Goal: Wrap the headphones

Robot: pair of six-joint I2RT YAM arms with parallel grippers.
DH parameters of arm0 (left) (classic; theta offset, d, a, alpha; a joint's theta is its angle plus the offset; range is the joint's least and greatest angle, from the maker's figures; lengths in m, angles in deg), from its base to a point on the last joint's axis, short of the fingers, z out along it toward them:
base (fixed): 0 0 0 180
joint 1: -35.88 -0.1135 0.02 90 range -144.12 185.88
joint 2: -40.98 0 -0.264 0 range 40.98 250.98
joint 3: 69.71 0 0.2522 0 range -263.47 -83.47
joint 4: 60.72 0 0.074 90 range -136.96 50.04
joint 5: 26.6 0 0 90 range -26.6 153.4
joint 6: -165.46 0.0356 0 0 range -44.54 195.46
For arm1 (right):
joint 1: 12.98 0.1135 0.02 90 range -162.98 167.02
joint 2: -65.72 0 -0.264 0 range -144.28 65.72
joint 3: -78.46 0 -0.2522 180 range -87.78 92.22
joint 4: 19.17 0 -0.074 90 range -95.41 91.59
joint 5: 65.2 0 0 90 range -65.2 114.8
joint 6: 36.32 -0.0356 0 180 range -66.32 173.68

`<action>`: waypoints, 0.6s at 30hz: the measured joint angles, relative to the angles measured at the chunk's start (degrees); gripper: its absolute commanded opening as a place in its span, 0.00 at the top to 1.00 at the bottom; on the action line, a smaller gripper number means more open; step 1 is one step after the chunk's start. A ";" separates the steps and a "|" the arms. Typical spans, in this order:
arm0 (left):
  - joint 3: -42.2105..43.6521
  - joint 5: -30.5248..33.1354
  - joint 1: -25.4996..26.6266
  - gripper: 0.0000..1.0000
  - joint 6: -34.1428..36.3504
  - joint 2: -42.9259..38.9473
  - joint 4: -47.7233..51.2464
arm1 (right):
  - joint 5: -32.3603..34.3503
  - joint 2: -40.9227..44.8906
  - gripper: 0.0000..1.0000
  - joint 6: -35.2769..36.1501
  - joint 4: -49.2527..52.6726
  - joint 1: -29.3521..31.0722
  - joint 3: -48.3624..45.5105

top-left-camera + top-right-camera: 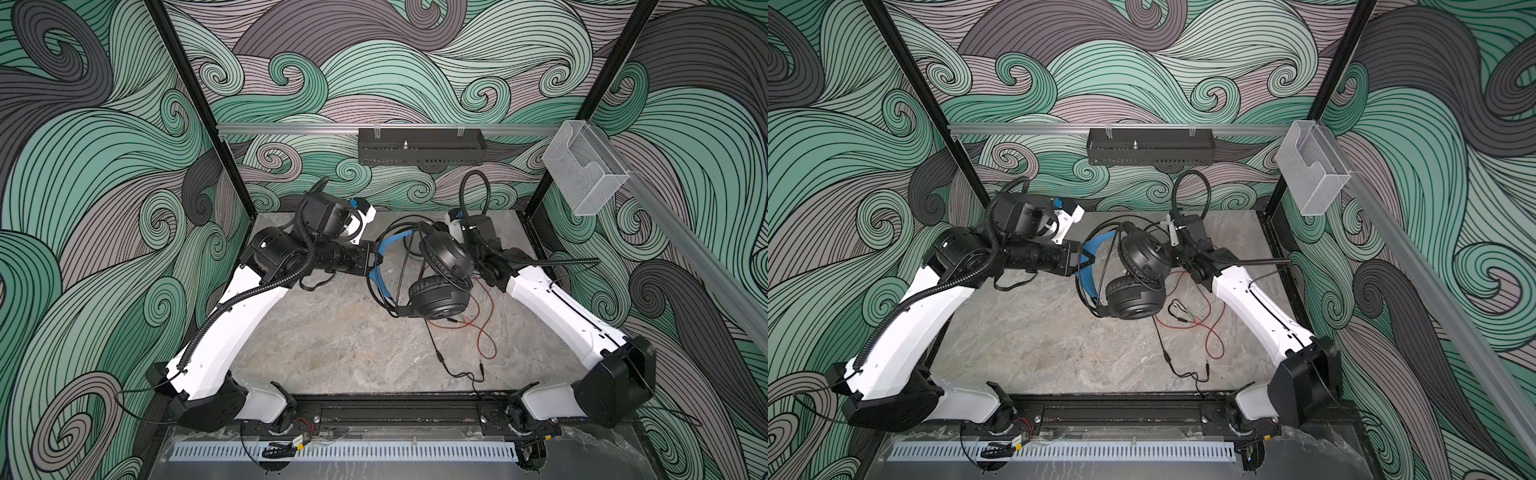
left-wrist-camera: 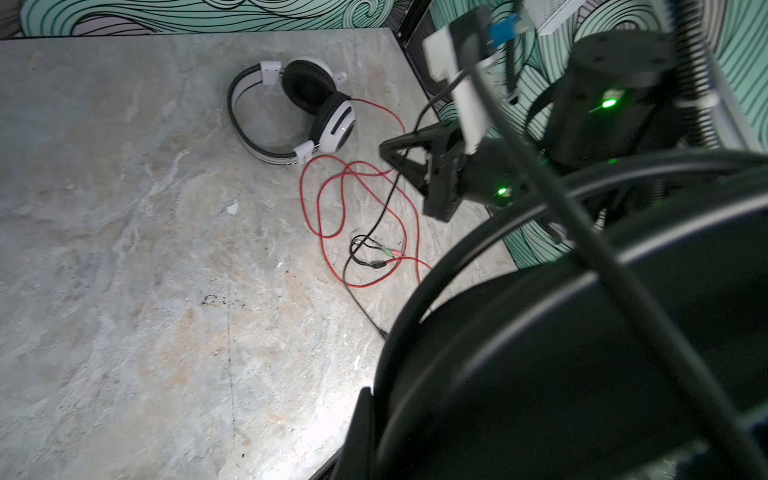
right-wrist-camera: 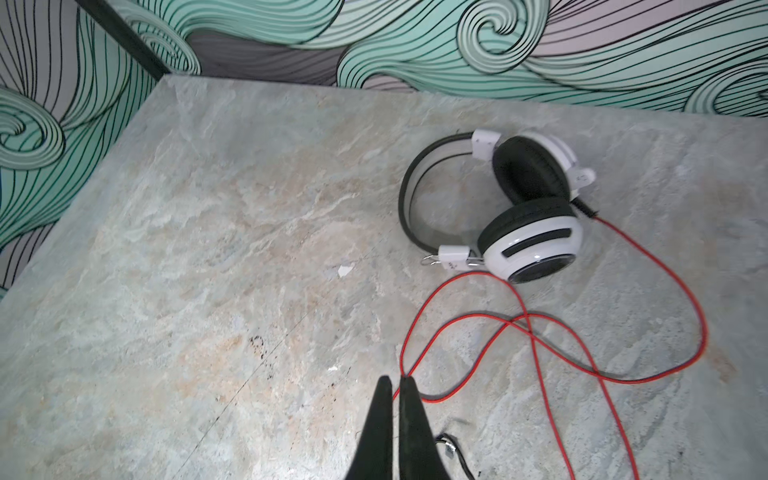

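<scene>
Marble top; black headset, band leftward, in clamped left fingers; right fingers closed, perhaps on cable

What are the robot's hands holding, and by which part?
The left gripper holds the black headphones by their blue-padded headband. The right gripper is shut, but whether it pinches anything cannot be told.

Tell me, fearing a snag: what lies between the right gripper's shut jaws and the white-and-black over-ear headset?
In the right wrist view, loops of thin red cable on the grey marble table lie between the right gripper and the white-and-black headset.
</scene>
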 measured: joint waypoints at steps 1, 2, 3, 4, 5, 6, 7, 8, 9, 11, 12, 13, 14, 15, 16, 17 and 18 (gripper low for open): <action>0.00 0.87 0.00 1.00 0.48 0.00 0.72 | 0.00 0.31 1.00 -0.04 -0.11 -0.68 0.37; 0.00 1.44 0.00 1.00 0.87 0.00 1.27 | 0.00 0.48 1.00 -0.07 -0.28 -1.33 0.70; 0.00 2.08 0.00 1.00 1.31 0.00 1.92 | 0.00 0.55 1.00 -0.15 -0.42 -2.05 1.11; 0.00 2.64 0.00 1.00 1.68 0.00 2.43 | 0.00 0.57 1.00 -0.28 -0.50 -2.69 1.46; 0.00 3.21 0.00 1.00 2.01 0.00 2.89 | -0.02 0.57 1.00 -0.42 -0.57 -3.17 1.73; 0.00 3.74 0.00 1.00 2.43 0.00 3.39 | 0.00 0.57 1.00 -0.50 -0.66 -3.65 1.99; 0.00 4.26 0.00 1.00 2.82 0.00 3.74 | 0.00 0.57 1.00 -0.63 -0.68 -4.13 2.25; 0.00 4.68 0.00 1.00 3.13 0.00 4.13 | 0.00 0.57 1.00 -0.81 -0.72 -4.61 2.49; 0.00 5.14 0.00 1.00 3.41 0.00 4.55 | 0.00 0.57 1.00 -0.98 -0.72 -5.05 2.73; 0.00 6.45 0.02 1.00 4.09 -0.02 5.38 | -0.04 0.57 1.00 -1.46 -0.72 -6.40 3.28; 0.02 7.28 0.02 1.00 4.44 -0.04 5.84 | -0.04 0.46 1.00 -1.57 -0.70 -7.10 3.67; 0.04 8.24 0.02 1.00 4.76 -0.11 6.29 | -0.04 0.35 1.00 -1.66 -0.72 -7.74 4.11; 0.17 9.11 0.02 1.00 5.09 -0.24 6.69 | -0.04 0.22 1.00 -1.75 -0.68 -8.22 4.66; 0.42 10.16 0.02 1.00 5.46 -0.44 7.08 | -0.04 0.07 1.00 -1.77 -0.68 -8.70 5.33; 0.59 11.23 0.00 1.00 5.86 -0.68 7.48 | -0.04 -0.02 1.00 -1.77 -0.70 -9.11 5.90; 0.68 12.20 0.02 1.00 6.19 -0.85 7.87 | -0.04 -0.11 1.00 -1.79 -0.66 -9.44 6.60; 0.79 13.03 0.02 1.00 6.49 -1.09 8.28 | -0.07 -0.22 1.00 -1.84 -0.66 -9.66 7.37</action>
